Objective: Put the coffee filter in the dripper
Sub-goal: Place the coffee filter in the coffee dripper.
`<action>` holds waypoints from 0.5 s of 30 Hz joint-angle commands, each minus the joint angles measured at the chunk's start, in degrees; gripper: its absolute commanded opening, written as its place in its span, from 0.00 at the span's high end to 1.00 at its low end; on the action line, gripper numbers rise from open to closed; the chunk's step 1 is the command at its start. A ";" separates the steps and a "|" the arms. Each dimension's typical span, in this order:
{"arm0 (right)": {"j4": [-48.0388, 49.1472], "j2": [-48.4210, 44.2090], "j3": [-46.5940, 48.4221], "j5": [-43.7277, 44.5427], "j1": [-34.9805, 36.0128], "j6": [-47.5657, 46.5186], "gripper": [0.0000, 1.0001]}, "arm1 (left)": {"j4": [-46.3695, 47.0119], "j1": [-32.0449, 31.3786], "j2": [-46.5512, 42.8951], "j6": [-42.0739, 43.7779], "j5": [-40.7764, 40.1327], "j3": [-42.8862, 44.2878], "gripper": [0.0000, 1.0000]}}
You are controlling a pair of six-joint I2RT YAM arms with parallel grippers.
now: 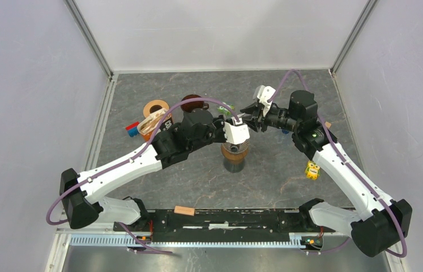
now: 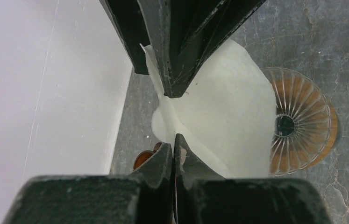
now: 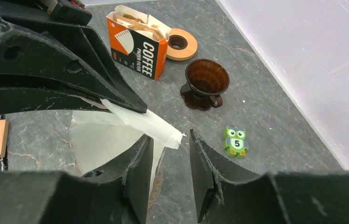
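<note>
The left gripper pinches the white coffee filter tight. The right gripper has its fingers apart around the filter's edge.

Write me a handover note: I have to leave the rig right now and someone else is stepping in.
Left gripper: shut on the filter, holding it in the air.
Right gripper: open, fingers at the filter's free corner, gripping nothing.
Filter: close over the glass dripper, not in it.
Done: filter picked up and brought to the dripper.
Left: spread the filter, seat it in the dripper, let go.
</note>
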 commanded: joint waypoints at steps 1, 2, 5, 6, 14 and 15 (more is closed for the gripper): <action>0.34 -1.16 1.80 -1.74 -0.21 -2.30 0.64 | -0.55 -0.33 -1.16 2.39 0.81 -0.07 0.94; 0.29 -1.28 1.67 -1.78 -0.21 -2.40 0.67 | -0.54 -0.31 -1.15 2.31 0.70 -0.03 0.94; 0.16 -1.73 1.13 -1.96 -0.25 -2.57 0.77 | 0.42 -0.35 -1.04 1.74 -0.10 0.02 0.93; 0.17 -1.83 0.92 -1.96 -0.24 -2.53 0.79 | 0.71 -0.36 -1.05 1.68 -0.42 0.02 0.92; 0.90 -2.33 0.60 -1.27 -0.21 -0.58 0.94 | 5.48 -0.35 -0.15 -0.31 -3.68 -0.40 0.90; 1.01 -2.37 0.42 -0.89 -0.21 -0.28 0.97 | 6.60 -0.31 0.06 -0.74 -4.70 -0.57 0.90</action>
